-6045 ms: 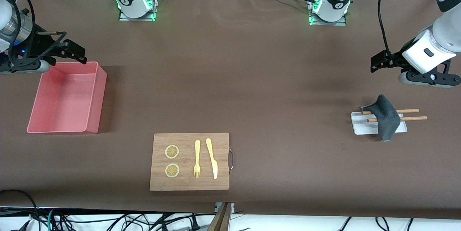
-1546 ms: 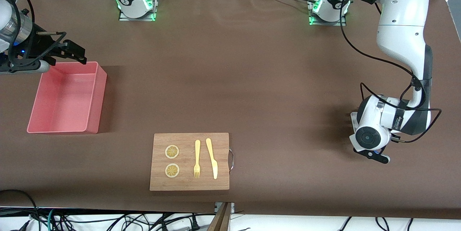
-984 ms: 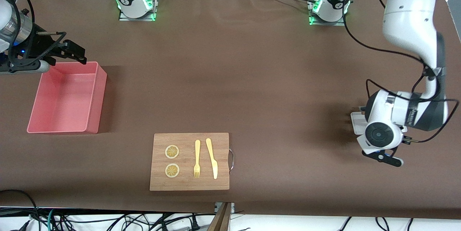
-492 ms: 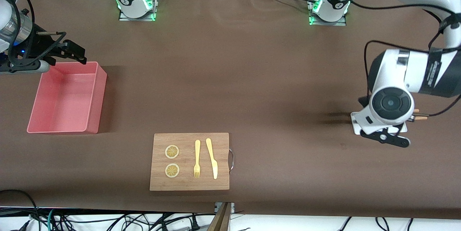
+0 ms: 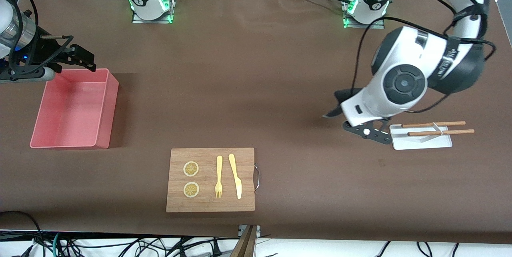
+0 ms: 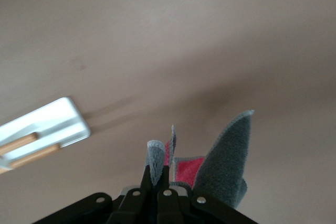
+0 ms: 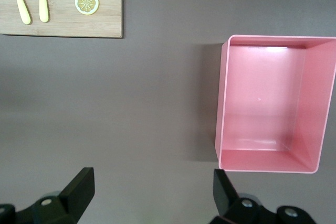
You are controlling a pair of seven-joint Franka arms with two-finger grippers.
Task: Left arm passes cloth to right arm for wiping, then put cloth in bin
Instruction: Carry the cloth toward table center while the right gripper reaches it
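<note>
Cloth (image 6: pixel 223 163) lifted off tray (image 5: pixel 421 141), pinched in left tool (image 6: pixel 157 182); right tool (image 7: pixel 147 192) agape, waiting

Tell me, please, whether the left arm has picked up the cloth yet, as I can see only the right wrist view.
Observer: Yes. The left end effector is shut on the cloth, up in the air over bare table beside the white tray.
Operator: Thank you. Is anything on that tray now?
Observer: Only the two wooden chopsticks, lying across it.
Operator: Are the two arms close enough for the handover?
Observer: Not yet, I would say. The right end effector waits open by the bin at the right arm's end of the table, and the left one is at the left arm's end.
</note>
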